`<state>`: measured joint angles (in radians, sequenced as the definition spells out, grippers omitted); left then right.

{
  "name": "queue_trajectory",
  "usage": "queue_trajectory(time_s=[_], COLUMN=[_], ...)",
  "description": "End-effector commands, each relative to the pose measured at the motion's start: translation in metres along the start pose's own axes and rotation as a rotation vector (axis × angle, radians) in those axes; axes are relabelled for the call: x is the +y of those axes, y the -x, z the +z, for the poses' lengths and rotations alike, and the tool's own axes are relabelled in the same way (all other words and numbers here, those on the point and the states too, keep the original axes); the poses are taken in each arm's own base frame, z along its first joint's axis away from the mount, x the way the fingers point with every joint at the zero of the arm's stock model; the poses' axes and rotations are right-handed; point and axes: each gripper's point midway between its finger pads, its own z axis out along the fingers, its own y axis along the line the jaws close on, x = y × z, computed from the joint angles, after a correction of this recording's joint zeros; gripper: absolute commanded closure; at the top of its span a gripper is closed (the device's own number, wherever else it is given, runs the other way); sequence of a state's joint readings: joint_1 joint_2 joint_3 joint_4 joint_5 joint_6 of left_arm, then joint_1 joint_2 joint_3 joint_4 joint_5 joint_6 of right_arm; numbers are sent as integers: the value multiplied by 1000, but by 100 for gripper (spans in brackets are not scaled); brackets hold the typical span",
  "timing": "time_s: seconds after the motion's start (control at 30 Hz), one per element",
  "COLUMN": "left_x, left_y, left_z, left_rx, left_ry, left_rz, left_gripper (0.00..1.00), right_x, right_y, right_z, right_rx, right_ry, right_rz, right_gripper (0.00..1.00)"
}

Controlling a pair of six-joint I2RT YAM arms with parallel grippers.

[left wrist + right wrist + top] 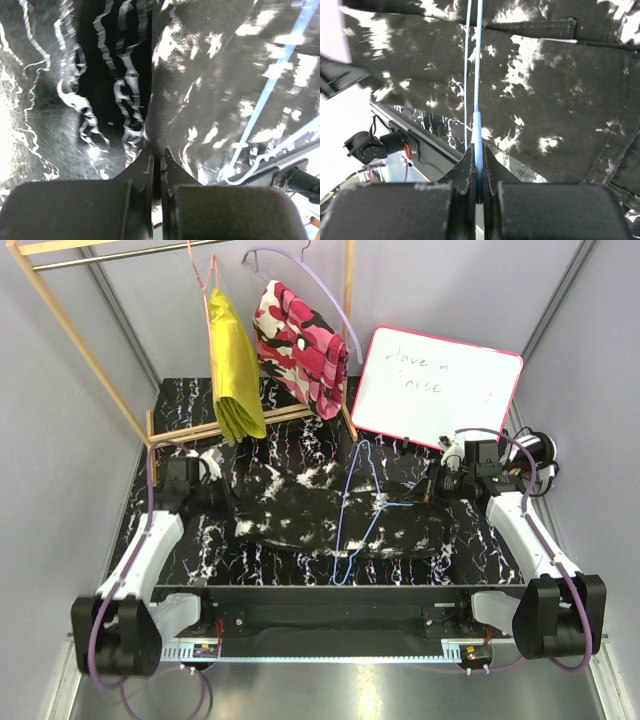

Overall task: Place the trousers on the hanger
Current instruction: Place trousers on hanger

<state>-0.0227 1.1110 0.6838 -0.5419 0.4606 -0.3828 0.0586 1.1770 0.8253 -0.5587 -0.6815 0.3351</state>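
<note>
Grey walls enclose a black tabletop with thin white veins, seen from above and behind the two arm bases. At the far left stands a wooden rack, from which a yellow garment hangs on a pink wire hanger and a pink camouflage garment hangs on a lilac hanger. A whiteboard with handwriting leans at the far right. The trousers, black with white blotches, lie spread across the middle of the table between the two arms. The hanger, of thin light-blue wire, lies on top of them towards their right half, running from the far side to the near edge. The right gripper reaches in from the right; its wrist view shows its jaws clenched on the blue wire, which runs away from the fingertips over the blotched fabric. The left gripper sits at the left edge of the trousers. In its wrist view the jaws are pressed together where a fold of the fabric comes down to meet them, so they appear to pinch that edge, though motion blur makes the contact hard to confirm. Bare tabletop shows to the left of the fold, and the blue wire crosses the cloth on the right.
</note>
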Motion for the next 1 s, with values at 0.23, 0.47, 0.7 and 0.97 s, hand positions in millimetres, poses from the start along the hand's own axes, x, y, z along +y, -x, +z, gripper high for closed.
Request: queue_trajectory(time_s=[0.23,0.47,0.7,0.97], left_x=[-152,-232,-248,-240], left_y=[10,-12,-46,-66], left_z=[-43,8,87,159], left_rx=[-72,14,134,172], left_ry=[-246,-260,-197,-115], left_rz=[302,401,391,375], left_gripper=[100,96,97,99], right_x=[-6,5,18,30], right_y=[8,14,17,8], right_z=[5,-1,-15,-17], right_rx=[-16,-16,17,52], right_ry=[-21,8,59,118], right_rz=[32,10,21,72], right_gripper=[100,100,100,100])
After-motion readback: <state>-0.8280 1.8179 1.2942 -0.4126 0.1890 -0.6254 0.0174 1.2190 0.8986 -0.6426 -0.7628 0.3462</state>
